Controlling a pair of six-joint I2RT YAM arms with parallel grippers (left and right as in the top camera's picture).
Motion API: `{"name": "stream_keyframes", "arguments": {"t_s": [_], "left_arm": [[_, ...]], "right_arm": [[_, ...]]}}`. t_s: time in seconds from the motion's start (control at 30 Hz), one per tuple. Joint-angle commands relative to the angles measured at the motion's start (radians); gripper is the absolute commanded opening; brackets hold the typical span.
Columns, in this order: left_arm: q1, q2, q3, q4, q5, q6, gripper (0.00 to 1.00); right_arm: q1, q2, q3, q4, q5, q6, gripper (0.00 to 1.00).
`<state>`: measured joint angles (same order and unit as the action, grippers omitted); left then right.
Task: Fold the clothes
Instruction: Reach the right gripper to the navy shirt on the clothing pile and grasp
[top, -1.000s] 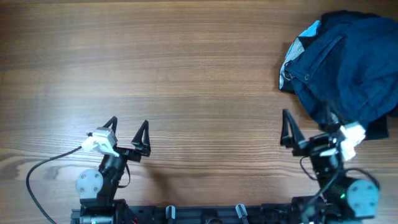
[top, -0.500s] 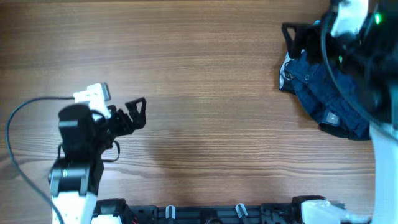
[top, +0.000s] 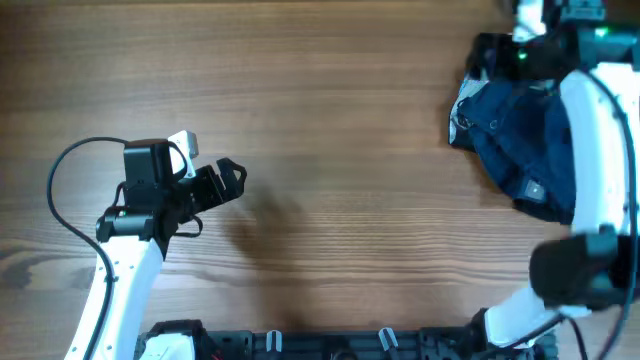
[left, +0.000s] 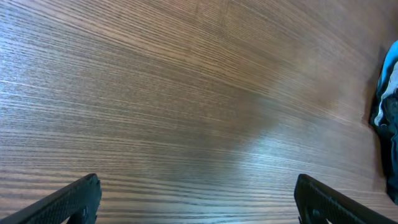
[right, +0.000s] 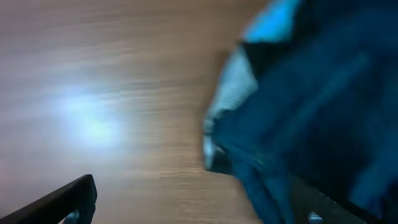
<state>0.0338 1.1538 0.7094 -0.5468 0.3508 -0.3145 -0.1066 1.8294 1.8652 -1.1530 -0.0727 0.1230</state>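
Note:
A crumpled dark blue denim garment (top: 520, 130) with a pale inner lining lies at the table's right edge. It fills the right of the blurred right wrist view (right: 311, 118) and its edge shows at the far right of the left wrist view (left: 387, 99). My right gripper (top: 490, 55) is open above the garment's far-left corner, one finger over bare wood and one over the cloth. My left gripper (top: 228, 180) is open and empty above bare wood at the left, far from the garment.
The wooden table (top: 330, 120) spreads between the arms. The arm bases and a black rail (top: 330, 345) stand along the near edge. A cable (top: 60, 180) loops by the left arm.
My right arm has swung from the near edge up to the garment's far-left corner. My left arm has come down, moved further onto the table and turned right. The garment has not moved.

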Motion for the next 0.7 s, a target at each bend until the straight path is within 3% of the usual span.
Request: {"name": "stream_keyframes", "arguments": {"t_s": [0.0, 0.33, 0.4, 0.5, 0.67], "left_arm": [[-0.005, 0.006, 0.016, 0.000, 0.019, -0.011, 1.00], [-0.005, 0.006, 0.016, 0.007, 0.019, -0.011, 1.00], [-0.005, 0.006, 0.016, 0.008, 0.019, -0.011, 1.00], [-0.005, 0.006, 0.016, 0.011, 0.019, -0.011, 1.00], [-0.005, 0.006, 0.016, 0.037, 0.019, -0.011, 1.00]], "right_arm": [[-0.124, 0.114, -0.005, -0.011, 0.053, 0.193, 0.99], [-0.195, 0.209, -0.013, 0.064, 0.169, 0.195, 0.78], [-0.195, 0.209, -0.017, 0.082, 0.184, 0.194, 0.61], [-0.194, 0.209, -0.031, 0.099, 0.208, 0.190, 0.05], [-0.191, 0.199, -0.031, 0.105, 0.183, 0.133, 0.04]]}}
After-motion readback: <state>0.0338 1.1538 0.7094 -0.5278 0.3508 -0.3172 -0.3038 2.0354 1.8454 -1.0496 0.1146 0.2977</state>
